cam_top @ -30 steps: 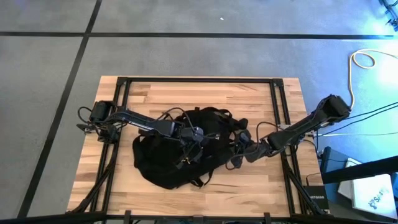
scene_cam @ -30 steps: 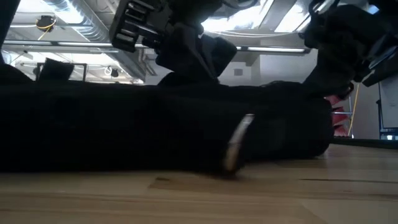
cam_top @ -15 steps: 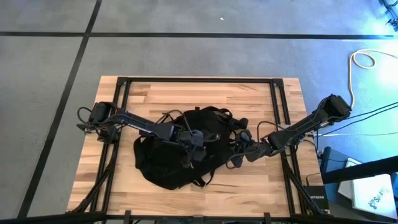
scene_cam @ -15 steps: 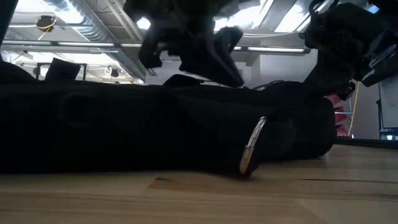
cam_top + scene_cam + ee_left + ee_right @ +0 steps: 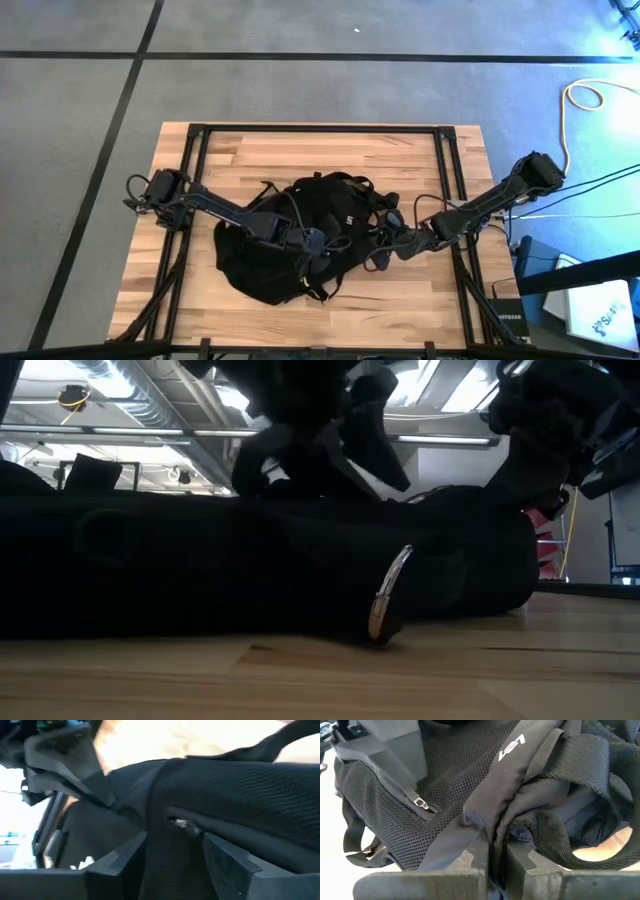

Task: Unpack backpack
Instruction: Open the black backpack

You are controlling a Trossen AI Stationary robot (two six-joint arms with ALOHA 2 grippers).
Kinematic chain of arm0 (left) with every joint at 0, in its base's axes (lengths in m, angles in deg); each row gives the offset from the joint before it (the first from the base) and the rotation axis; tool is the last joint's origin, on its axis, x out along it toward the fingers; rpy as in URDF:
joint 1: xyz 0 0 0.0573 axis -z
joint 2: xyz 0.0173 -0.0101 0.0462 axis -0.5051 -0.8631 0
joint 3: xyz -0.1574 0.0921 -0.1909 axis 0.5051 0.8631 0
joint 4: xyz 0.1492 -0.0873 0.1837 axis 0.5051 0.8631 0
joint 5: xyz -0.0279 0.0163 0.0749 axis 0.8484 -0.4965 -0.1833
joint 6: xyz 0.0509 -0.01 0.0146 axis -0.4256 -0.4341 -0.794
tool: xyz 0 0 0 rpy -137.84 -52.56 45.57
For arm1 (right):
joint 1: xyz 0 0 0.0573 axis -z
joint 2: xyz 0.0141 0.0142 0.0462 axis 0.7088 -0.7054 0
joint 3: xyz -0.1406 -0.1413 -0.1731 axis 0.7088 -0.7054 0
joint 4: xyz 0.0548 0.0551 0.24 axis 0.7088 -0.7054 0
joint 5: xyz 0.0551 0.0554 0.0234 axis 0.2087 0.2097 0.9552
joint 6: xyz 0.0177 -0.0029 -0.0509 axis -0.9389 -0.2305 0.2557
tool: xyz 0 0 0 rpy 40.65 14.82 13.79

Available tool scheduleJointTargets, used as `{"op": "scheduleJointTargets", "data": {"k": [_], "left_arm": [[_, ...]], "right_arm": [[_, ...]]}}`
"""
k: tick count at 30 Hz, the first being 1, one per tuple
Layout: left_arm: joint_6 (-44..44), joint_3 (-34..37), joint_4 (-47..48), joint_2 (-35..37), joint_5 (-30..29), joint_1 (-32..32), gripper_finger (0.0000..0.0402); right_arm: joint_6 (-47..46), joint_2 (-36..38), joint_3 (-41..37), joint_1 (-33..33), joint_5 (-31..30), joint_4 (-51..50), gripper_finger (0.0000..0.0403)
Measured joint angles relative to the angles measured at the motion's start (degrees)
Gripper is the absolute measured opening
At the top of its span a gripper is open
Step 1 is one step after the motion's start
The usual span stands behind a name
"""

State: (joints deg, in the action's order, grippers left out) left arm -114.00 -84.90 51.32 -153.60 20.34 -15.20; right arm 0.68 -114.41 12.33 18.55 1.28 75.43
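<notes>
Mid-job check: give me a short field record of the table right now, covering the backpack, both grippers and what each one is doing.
backpack: black backpack lying flat on the wooden table, shoulder straps toward the right arm
left gripper: left gripper over the middle of the bag, fingers parted, a fold of bag fabric between them, nothing clamped
right gripper: right gripper at the bag's strap side, shut on a fold of black fabric
unpacked items: none visible on the table
</notes>
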Motion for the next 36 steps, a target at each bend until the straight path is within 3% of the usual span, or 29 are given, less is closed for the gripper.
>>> {"op": "scheduleJointTargets", "data": {"k": [6, 11, 29, 36], "left_arm": [[-1.7, 0.0, 0.2, -0.6, -1.3, -0.2, 0.0165], [-2.0, 0.0, -0.1, -0.6, 3.1, 0.0, 0.0138], [-4.1, 0.0, -3.0, -1.9, 6.1, 0.0, 0.0089], [-5.8, 0.0, -4.3, -4.5, 2.5, 0.2, 0.0078]], "right_arm": [[0.2, 0.0, 0.0, 0.0, 0.0, 0.0, 0.0011], [0.2, 0.0, 0.0, 0.0, 0.0, 0.1, 0.0012], [0.3, 0.0, 0.1, 0.0, 0.0, 0.5, 0.0012], [0.5, 0.0, 0.1, 0.0, 0.0, 0.7, 0.0012]]}}
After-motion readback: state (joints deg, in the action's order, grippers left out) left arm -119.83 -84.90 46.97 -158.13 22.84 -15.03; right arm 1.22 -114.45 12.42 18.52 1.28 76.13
